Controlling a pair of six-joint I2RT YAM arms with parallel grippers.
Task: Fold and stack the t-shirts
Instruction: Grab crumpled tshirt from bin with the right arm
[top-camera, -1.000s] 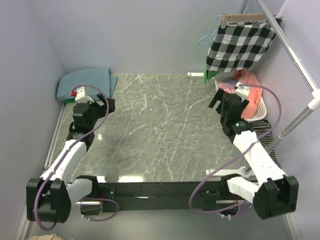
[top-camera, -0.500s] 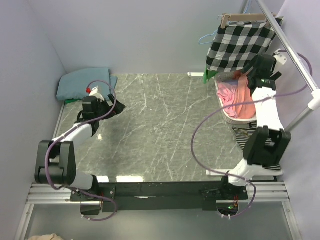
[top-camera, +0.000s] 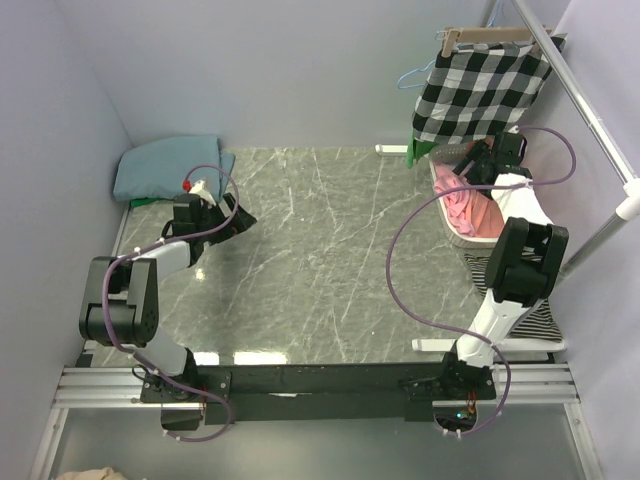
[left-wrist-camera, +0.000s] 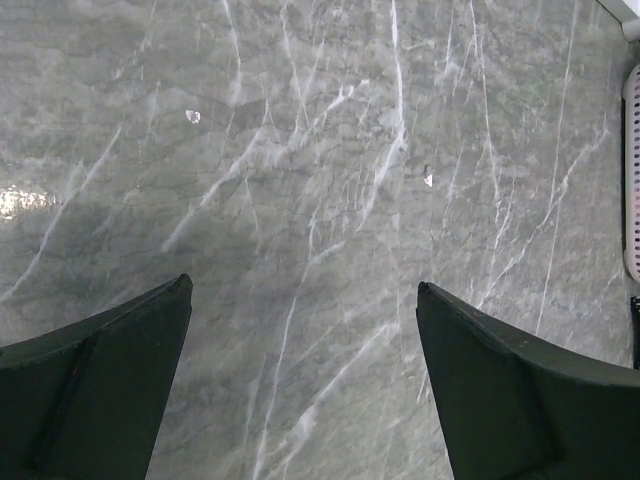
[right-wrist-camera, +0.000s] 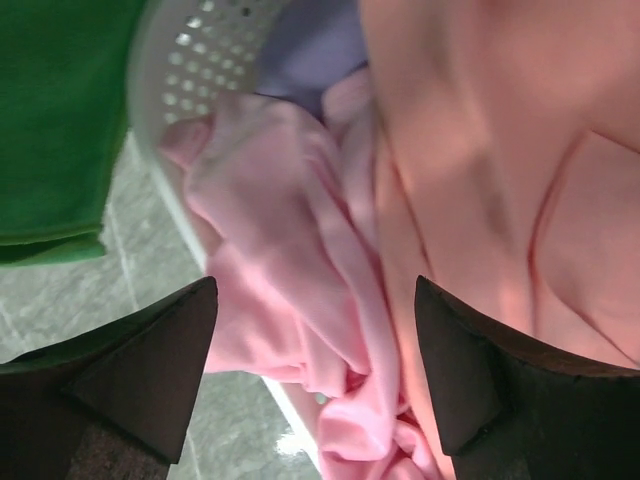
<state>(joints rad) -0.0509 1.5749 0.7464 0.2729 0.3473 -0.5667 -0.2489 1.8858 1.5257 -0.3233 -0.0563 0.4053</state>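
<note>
Since the earlier frame the right gripper (right-wrist-camera: 312, 335) is coming lower over the basket (right-wrist-camera: 165, 60), opened wide, above the crumpled light pink t-shirt (right-wrist-camera: 290, 250). It is risking to pinch the orange cloth (right-wrist-camera: 480, 150) together with it, or to drag the basket. The left gripper (left-wrist-camera: 300, 330), also wide, is waiting near the teal t-shirt (top-camera: 168, 165).

Grey marbled table (top-camera: 330, 260), folded teal t-shirt (top-camera: 170, 166) far-left, white basket (top-camera: 462, 234) far-right
</note>
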